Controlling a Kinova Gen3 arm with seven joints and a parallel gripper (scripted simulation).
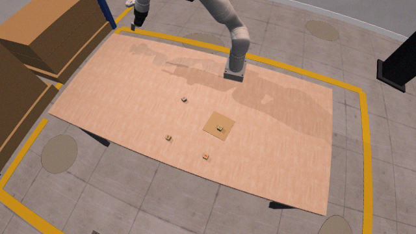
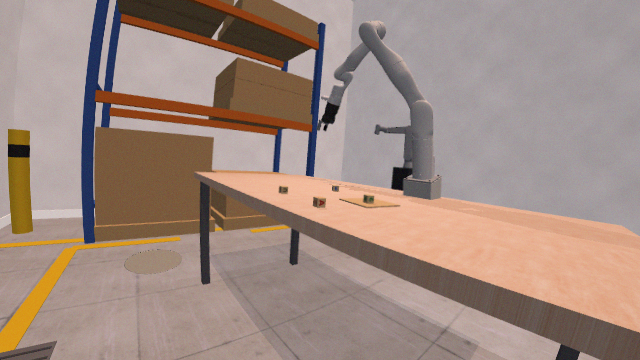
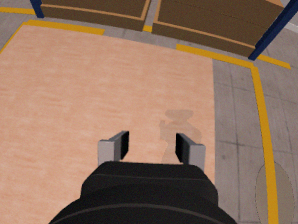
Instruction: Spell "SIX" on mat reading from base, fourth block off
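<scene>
My gripper (image 1: 136,27) (image 2: 322,127) (image 3: 152,142) is open and empty, high up near the table's far left end in the top view, well away from all blocks. A tan mat (image 1: 211,121) (image 2: 386,204) lies flat on the table. One block with green letters (image 1: 220,128) (image 2: 368,199) sits on it. A block with a blue letter (image 1: 184,99) (image 2: 335,188), a block with a brownish letter (image 1: 168,138) (image 2: 283,190) and a block with a red letter (image 1: 205,156) (image 2: 319,202) stand apart, off the mat. The letters are too small to read surely.
The wooden table (image 1: 276,153) (image 2: 450,240) (image 3: 90,90) bears the arm's base (image 1: 234,75) (image 2: 422,187) near its back edge. Shelving with large boxes (image 2: 265,90) stands beyond one end of the table. The wrist view shows table and floor, with no blocks.
</scene>
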